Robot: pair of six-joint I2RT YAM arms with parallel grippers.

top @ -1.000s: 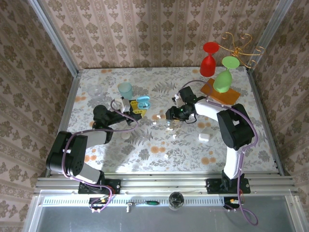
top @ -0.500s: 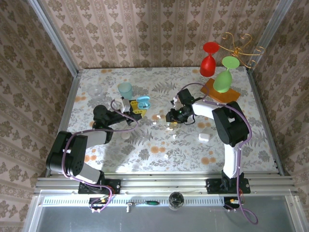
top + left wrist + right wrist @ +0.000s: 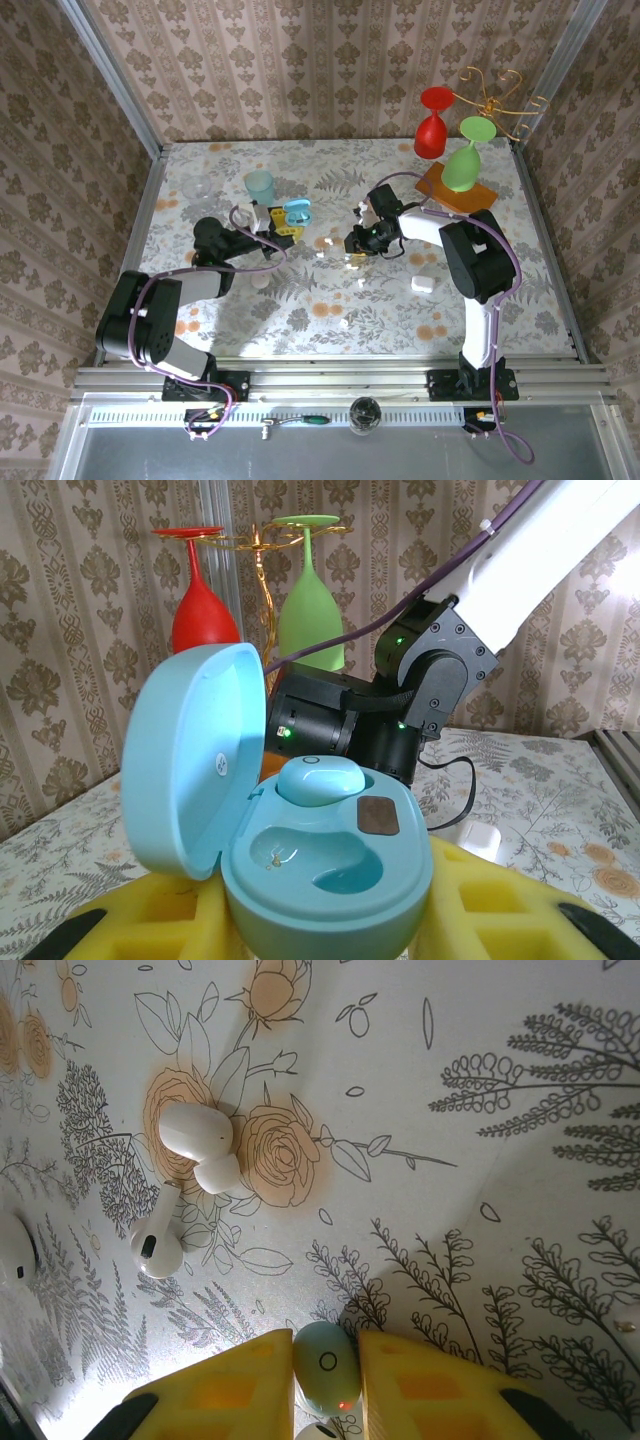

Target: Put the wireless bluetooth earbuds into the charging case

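Left hand [image 3: 320,920]: yellow pads pressed on either side of the charging case [image 3: 330,865], gripping its base.
Charging case: pale blue, upright, lid [image 3: 190,765] swung open to the left in the left wrist view.
Case sockets: a matching blue earbud [image 3: 318,778] sits in the far one; the near one is bare.
Right hand [image 3: 326,1342]: yellow pads pinching a pale blue earbud [image 3: 326,1365], red light lit on it, low over the counter [image 3: 480,1080].
White earbuds [image 3: 197,1140]: two loose on the counter beyond the right hand, near each other on the orange rose print.
White case [image 3: 422,284]: closed, on the counter beside the right arm.
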